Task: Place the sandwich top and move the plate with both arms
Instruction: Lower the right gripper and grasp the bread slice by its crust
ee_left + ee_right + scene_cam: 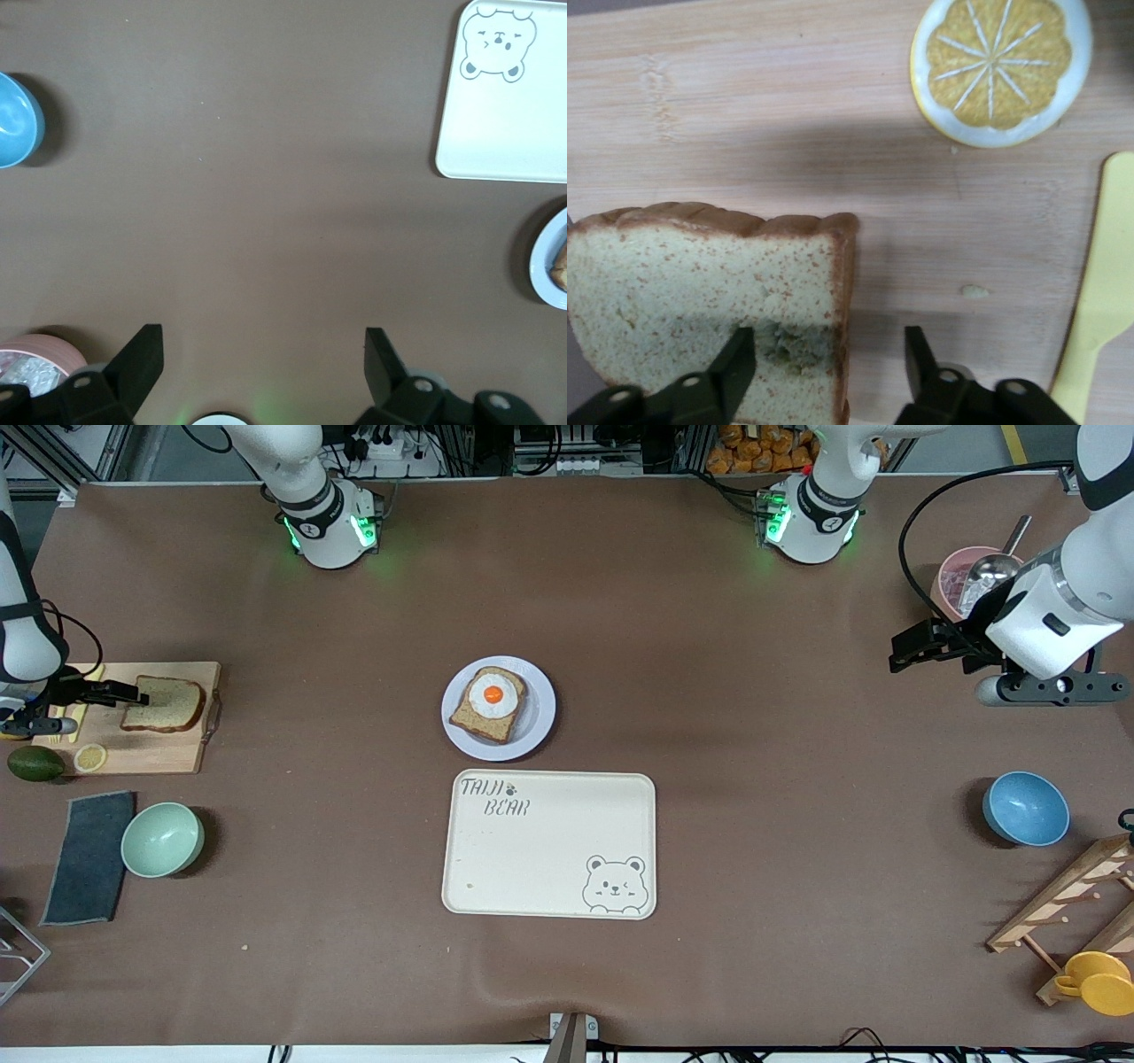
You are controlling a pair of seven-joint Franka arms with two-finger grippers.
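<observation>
The sandwich top (164,704), a plain brown bread slice, lies on a wooden cutting board (151,753) at the right arm's end of the table. My right gripper (133,693) is open at the slice's edge. In the right wrist view the right gripper (828,350) has one finger over the slice (700,283) and one over the board. The lavender plate (536,726) sits mid-table and holds a bread slice with a fried egg (489,702). My left gripper (897,654) is open and empty above the table near a pink cup; its wrist view shows the left gripper (263,341) over bare tabletop.
A cream bear tray (549,841) lies just nearer the camera than the plate. A lemon slice (89,757), an avocado (35,763), a green bowl (162,839) and a grey cloth (89,857) lie by the board. A blue bowl (1025,808), the pink cup (961,576) and a wooden rack (1072,903) stand at the left arm's end.
</observation>
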